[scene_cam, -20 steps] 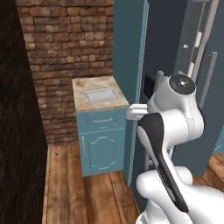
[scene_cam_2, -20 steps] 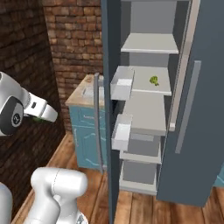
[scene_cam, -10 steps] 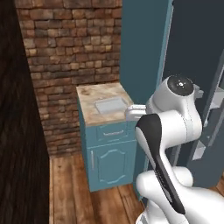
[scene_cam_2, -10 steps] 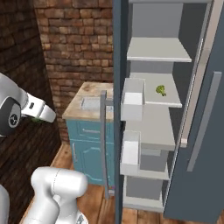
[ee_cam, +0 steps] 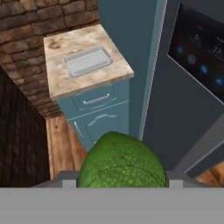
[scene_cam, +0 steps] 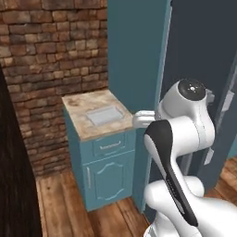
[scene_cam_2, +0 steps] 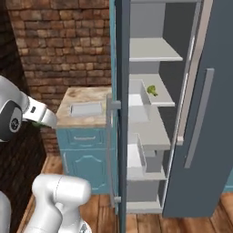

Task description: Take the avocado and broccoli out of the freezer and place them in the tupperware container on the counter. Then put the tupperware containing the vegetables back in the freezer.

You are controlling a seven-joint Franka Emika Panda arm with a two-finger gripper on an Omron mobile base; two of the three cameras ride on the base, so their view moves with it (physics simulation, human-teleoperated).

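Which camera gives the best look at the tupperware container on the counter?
The hand view: it looks down on the tupperware container, showing its whole rim and an empty inside, with the avocado low in front. The left base view and right base view show it smaller and at a flatter angle.

A pale tray (scene_cam: 104, 115) lies flat on the beige marbled worktop (scene_cam: 78, 121), which tops a teal cabinet (scene_cam: 109, 178) with a drawer and panelled door. Brick wall (scene_cam: 51, 55) stands behind it. The white arm (scene_cam: 180, 139) rises at right, before the dark freezer (scene_cam: 203, 51).
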